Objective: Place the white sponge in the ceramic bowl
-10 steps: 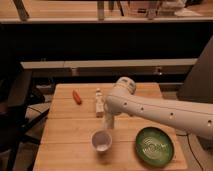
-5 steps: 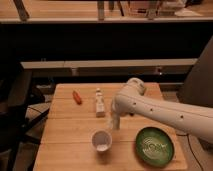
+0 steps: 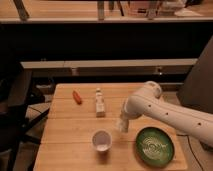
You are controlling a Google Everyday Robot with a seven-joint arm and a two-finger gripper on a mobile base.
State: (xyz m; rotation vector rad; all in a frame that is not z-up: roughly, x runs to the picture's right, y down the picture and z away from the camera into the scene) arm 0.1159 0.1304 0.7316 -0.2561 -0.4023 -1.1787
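Wooden tabletop (image 3: 70,135), pale planks, seen from above and in front. White arm (image 3: 165,111) comes in from the right edge and bends down over the middle of the table.

Gripper (image 3: 123,121) hangs at the arm's end, pointing down, over the boards between the cup and the bowl. It sits slightly nearer the cup and a little further back than both.

White sponge (image 3: 122,127): a small pale block at the gripper's tip. The gripper looks to be pinching it, though the tip is poorly resolved. I cannot tell whether the sponge touches the wood or hangs clear of it.

Ceramic bowl (image 3: 155,146): wide, shallow, glossy green, with pale swirls inside. It stands at the front right of the table, right of the gripper and apart from it. Only the swirl marks show inside it.

White cup (image 3: 102,140): small, round and upright, at front centre, left of the gripper.

Pale bottle (image 3: 100,103): upright, further back, left of the arm.

Small orange-red object (image 3: 77,96): elongated, lying flat at the back left, apart from the bottle.
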